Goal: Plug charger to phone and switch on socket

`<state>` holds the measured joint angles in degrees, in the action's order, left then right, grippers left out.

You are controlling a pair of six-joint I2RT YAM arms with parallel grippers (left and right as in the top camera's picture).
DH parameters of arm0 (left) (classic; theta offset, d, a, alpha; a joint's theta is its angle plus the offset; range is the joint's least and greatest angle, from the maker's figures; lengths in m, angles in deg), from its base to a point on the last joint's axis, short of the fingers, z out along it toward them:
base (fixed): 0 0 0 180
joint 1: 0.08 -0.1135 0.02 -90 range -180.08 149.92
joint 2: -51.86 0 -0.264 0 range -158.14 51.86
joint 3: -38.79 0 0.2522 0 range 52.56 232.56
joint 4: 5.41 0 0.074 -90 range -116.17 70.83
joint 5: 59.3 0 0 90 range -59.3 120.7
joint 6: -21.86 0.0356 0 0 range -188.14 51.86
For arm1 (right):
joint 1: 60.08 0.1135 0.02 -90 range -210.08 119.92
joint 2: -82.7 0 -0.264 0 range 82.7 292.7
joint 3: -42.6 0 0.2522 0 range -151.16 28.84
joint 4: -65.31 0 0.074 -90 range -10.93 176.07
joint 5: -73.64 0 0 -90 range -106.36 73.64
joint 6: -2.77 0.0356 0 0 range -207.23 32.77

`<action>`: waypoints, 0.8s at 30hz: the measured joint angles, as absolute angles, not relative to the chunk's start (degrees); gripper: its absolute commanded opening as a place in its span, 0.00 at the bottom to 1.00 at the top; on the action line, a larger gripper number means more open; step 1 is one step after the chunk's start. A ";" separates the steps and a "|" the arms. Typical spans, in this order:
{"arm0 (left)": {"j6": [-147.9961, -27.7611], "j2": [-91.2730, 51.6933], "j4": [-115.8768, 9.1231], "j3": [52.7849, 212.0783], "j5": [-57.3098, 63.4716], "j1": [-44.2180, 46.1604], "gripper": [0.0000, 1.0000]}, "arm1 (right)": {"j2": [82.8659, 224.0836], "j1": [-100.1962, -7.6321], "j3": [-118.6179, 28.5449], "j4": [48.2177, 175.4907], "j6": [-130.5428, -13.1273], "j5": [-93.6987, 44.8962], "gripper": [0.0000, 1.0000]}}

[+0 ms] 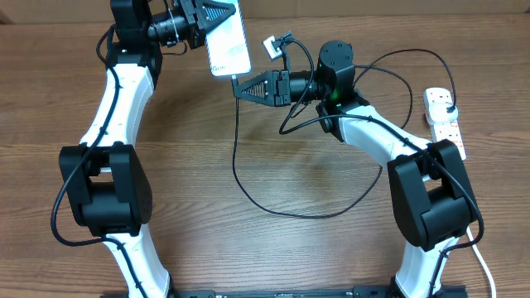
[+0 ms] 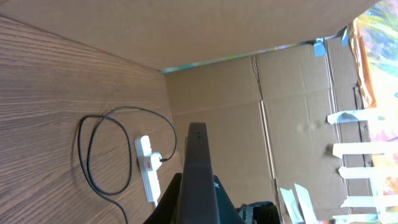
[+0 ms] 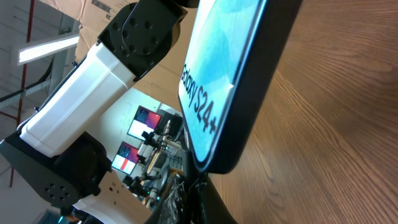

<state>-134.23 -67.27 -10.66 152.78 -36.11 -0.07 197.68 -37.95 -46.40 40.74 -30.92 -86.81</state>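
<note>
- The phone (image 3: 230,68) lies closest to the right wrist lens and takes up the upper middle of that view. Its light blue screen and "Galaxy S24+" lettering are seen tilted above the wooden table (image 1: 248,248).
- The phone is clamped in the left gripper (image 1: 222,15), whose jaws are closed on its far end. It is held off the table at about 12 o'clock in the overhead view.
- The right gripper (image 1: 240,83) is closed on the connector end of the charger (image 1: 281,211), right at the phone's 6 o'clock edge. Whether the tip is seated in the port cannot be told.
- From that gripper the thin black cable is dropped toward 6 o'clock, then curved round in a wide loop on the table toward 3 o'clock.
- The cable is carried up to the socket (image 1: 445,124), where its white plug is seated.
- The socket is laid at about 2 o'clock by the table's edge, well apart from the phone.
- A thick white cord (image 1: 483,261) is seen trailing toward 5 o'clock.
</note>
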 measured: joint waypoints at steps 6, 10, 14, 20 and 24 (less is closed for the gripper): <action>-134.25 -67.27 -10.66 152.78 -35.47 -0.05 0.04 | 197.68 -37.95 -46.40 40.76 -30.96 -86.79 0.04; -134.25 -67.27 -10.66 152.78 -35.45 0.44 0.04 | 197.68 -37.97 -46.40 40.76 -30.92 -86.81 0.04; -134.40 -67.27 -10.64 152.78 -35.43 0.87 0.04 | 197.68 -37.95 -46.40 40.76 -30.96 -86.92 0.04; -134.47 -67.27 -10.64 152.78 -35.47 0.85 0.04 | 197.68 -37.95 -46.40 40.74 -30.94 -86.79 0.04; -134.66 -67.27 -10.64 152.78 -35.52 0.85 0.04 | 197.68 -37.95 -46.40 40.76 -30.94 -86.79 0.04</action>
